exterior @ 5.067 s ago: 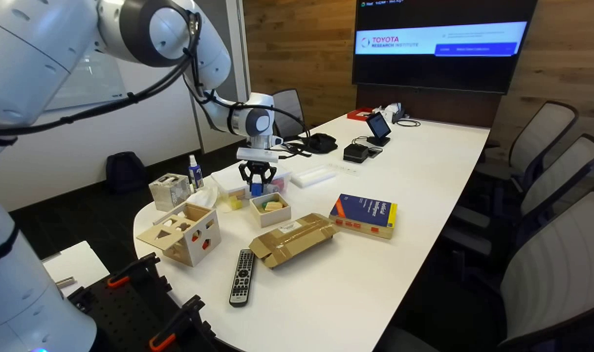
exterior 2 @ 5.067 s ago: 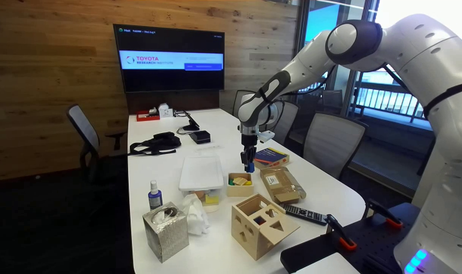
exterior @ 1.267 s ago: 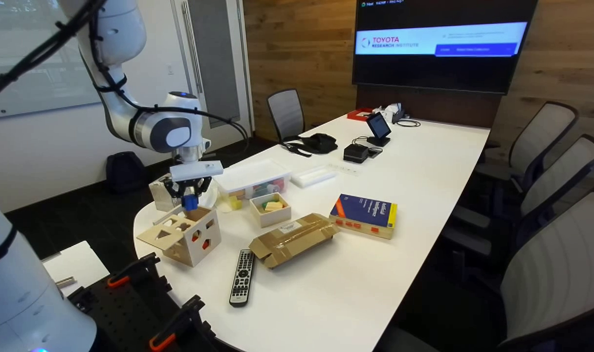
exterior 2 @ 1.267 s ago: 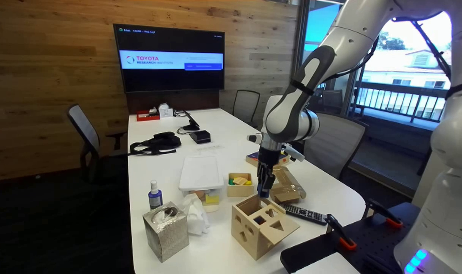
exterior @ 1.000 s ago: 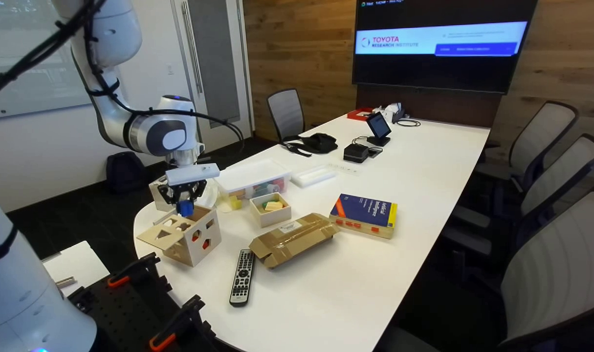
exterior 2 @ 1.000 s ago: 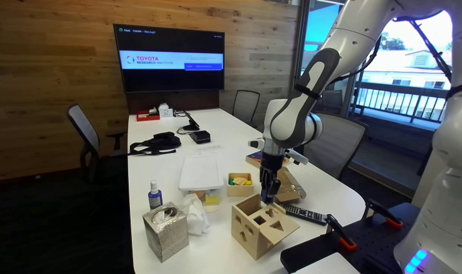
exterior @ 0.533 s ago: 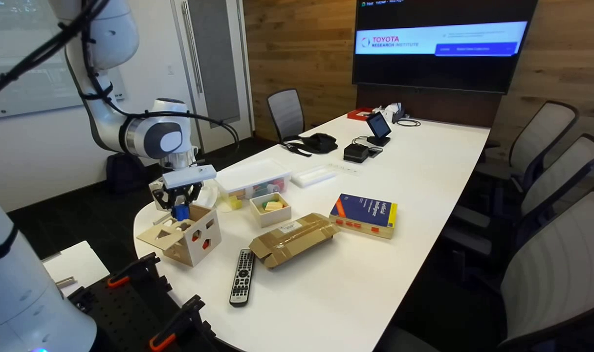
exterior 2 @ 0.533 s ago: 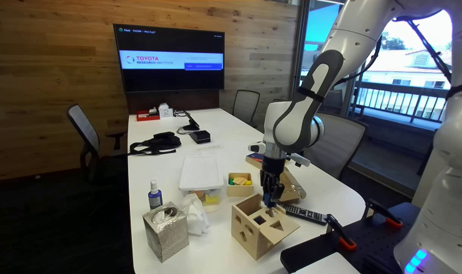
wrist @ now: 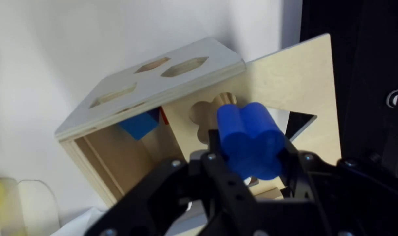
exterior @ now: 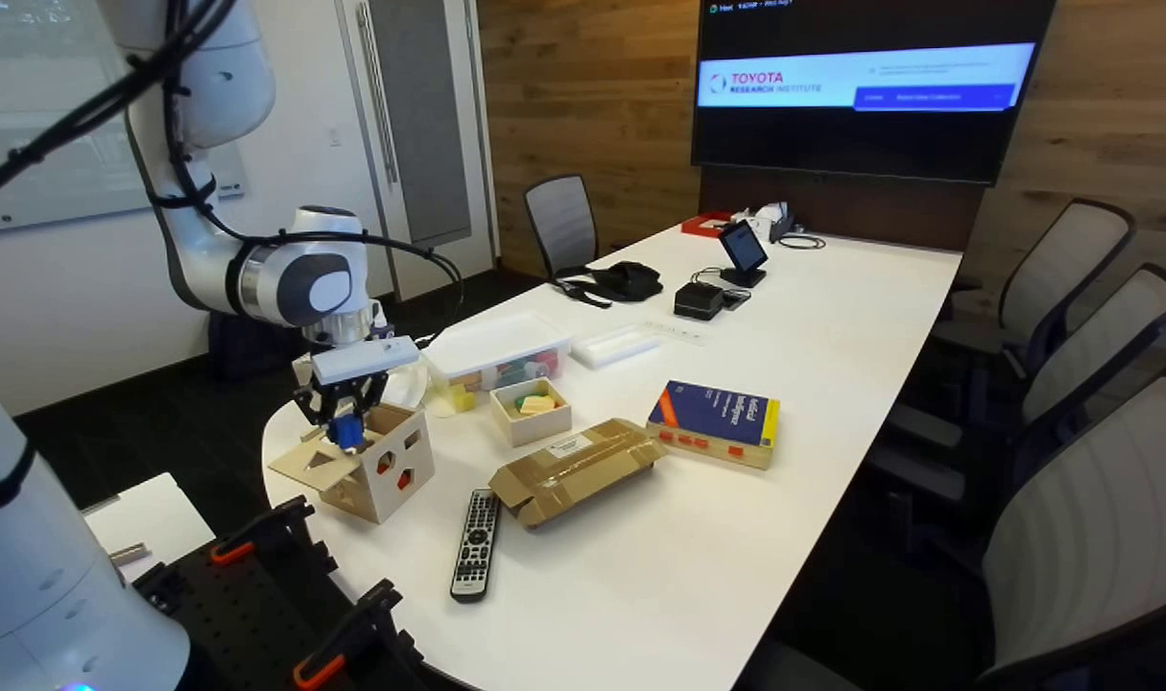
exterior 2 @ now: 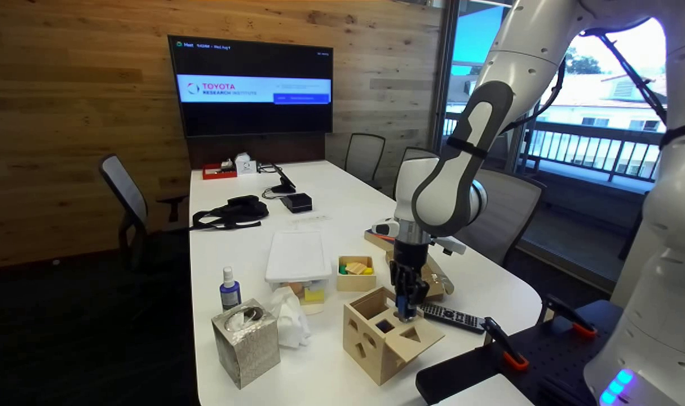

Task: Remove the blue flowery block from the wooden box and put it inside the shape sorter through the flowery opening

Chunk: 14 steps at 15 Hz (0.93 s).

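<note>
End effector: my gripper (wrist: 250,143) is only partly spread, its jaws pressed on opposite sides of one blue flowery block (wrist: 249,139). Location: the block is held over the partly drawn lid (wrist: 293,82) of the shape sorter (exterior 2: 378,351), well apart from the wooden box (exterior: 544,425). In the wrist view it overlaps one edge of the flowery opening (wrist: 206,118) and is not seated in it; whether it touches the lid I cannot tell.

Handling: I judge the block light, stiff and hard to damage. Its surface looks smooth, so slip or twist on the rounded lobes is the likelier fault. Hold it across opposite lobes, high up, leaving the end facing the sorter free to enter. Moderate force should suffice.

Count: shape sorter, one, with three openings showing in one side wall (exterior: 386,497) in an exterior view and one blue piece (wrist: 140,126) visible inside. Wooden box, one, near the sorter; its toy pieces (exterior 2: 356,268) overlap, so I cannot give their number. Near the sorter: one remote control (exterior: 475,547), one cardboard piece (exterior: 578,470), one tissue box (exterior 2: 249,347). Farther from it: one spray bottle (exterior 2: 230,294), one book (exterior: 712,422).
</note>
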{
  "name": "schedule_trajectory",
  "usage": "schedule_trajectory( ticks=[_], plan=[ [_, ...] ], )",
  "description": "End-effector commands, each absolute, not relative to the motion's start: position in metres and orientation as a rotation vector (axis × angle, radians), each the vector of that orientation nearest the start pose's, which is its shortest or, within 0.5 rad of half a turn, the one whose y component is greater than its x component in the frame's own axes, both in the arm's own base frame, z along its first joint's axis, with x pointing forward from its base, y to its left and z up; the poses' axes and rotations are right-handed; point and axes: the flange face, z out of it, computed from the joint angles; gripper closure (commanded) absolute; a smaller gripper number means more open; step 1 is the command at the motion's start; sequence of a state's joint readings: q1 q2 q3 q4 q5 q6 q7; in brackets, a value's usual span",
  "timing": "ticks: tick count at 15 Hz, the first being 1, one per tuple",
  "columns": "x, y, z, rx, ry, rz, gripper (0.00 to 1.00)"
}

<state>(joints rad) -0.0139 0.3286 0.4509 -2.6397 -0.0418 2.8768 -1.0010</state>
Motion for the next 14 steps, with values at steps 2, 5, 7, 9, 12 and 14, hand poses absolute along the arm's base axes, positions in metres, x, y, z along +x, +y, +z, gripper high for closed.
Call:
schedule_trajectory(
  ticks=[2,5,7,9,12,14],
  plan=[
    [0.363,0.192,0.137,-2.198,-2.079,-0.008,0.84],
    [0.365,0.190,0.136,-2.171,-2.129,-0.025,0.84],
    [0.366,0.192,0.134,-2.149,-2.156,-0.040,0.84],
    [0.366,0.195,0.132,-2.125,-2.178,-0.062,0.84],
    [0.365,0.199,0.128,-2.095,-2.198,-0.070,0.84],
    [0.365,0.201,0.125,-2.082,-2.206,-0.076,0.84]
  ],
)
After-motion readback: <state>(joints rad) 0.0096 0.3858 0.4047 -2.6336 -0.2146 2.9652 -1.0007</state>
